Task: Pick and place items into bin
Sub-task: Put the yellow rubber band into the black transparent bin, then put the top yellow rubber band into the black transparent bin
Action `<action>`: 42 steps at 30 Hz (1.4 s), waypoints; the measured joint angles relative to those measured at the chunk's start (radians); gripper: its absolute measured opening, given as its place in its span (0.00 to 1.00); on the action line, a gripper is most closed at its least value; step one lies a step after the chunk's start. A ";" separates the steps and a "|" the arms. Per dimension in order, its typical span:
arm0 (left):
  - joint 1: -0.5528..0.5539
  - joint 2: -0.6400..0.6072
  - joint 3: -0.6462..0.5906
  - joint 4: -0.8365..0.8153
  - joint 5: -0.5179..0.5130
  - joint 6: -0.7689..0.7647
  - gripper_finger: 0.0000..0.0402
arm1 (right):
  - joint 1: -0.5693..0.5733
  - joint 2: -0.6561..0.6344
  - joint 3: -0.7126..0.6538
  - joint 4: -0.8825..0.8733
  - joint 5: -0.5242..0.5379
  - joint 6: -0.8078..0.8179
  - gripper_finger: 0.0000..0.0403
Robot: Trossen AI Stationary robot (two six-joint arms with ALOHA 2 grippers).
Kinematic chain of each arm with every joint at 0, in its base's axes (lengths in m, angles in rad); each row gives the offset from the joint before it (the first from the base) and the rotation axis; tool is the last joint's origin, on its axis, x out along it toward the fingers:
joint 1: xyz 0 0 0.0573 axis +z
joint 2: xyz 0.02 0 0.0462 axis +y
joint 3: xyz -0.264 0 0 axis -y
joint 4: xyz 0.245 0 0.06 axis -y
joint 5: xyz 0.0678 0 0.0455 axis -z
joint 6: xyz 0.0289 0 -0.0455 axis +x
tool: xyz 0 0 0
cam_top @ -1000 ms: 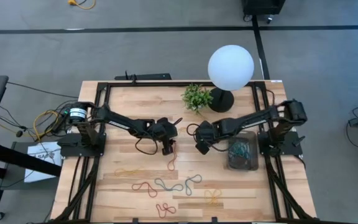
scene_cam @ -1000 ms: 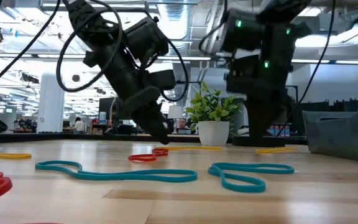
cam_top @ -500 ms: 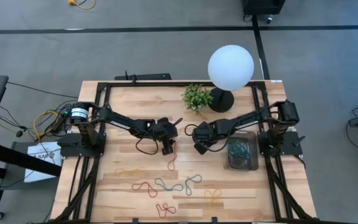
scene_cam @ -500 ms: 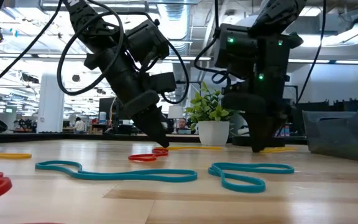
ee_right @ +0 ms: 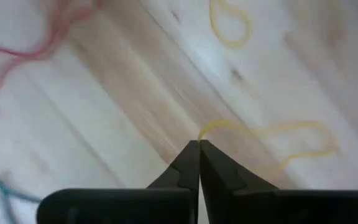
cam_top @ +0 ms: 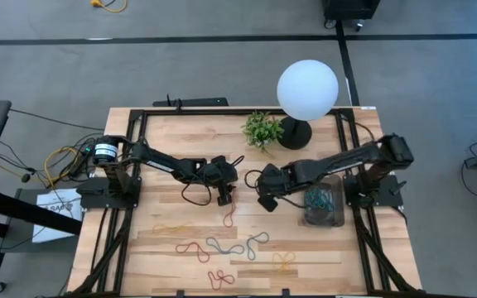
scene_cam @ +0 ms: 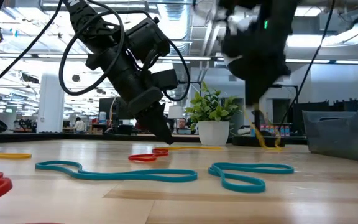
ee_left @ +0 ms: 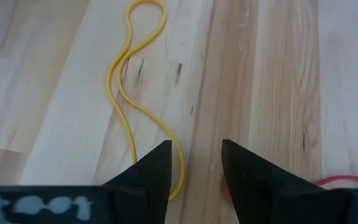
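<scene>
1. The right gripper point(ee_right: 198, 144) had its fingers pinched shut on a thin yellow rubber-band loop point(ee_right: 272, 134), lifted off the wooden worktop point(cam_top: 189, 240) beside the dark grey translucent plastic bin point(cam_top: 325, 217).
2. The floppy band could slip from so small a pinch during the carry.
3. The left gripper point(ee_left: 195, 163), fingers narrowly apart, hung low over another yellow rubber band point(ee_left: 132, 93).

My right gripper point(scene_cam: 253, 102) is smearing into a blur in the low view, hiding its fingertips there. The red band point(ee_left: 347, 181) beside my left gripper point(ee_left: 194, 155) is running off the frame's edge. The bin point(scene_cam: 347, 130) beyond me is getting cut off too.
</scene>
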State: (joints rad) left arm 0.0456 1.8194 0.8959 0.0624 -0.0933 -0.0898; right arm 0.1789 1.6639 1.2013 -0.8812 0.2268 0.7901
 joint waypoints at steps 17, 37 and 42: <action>0.000 -0.001 0.001 -0.018 0.000 0.000 0.32 | 0.309 -0.220 -0.018 -0.603 0.097 0.784 0.00; 0.000 -0.001 0.001 0.001 0.000 -0.035 0.32 | 0.301 -0.140 -0.146 -0.518 -0.065 0.801 0.18; 0.004 -0.001 0.001 0.007 -0.037 -0.038 0.32 | 0.327 -0.196 -0.033 -0.500 0.252 0.740 0.18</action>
State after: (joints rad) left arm 0.0498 1.8179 0.8967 0.0699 -0.1307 -0.1275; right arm 0.5061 1.4683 1.1684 -1.3812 0.4791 1.5301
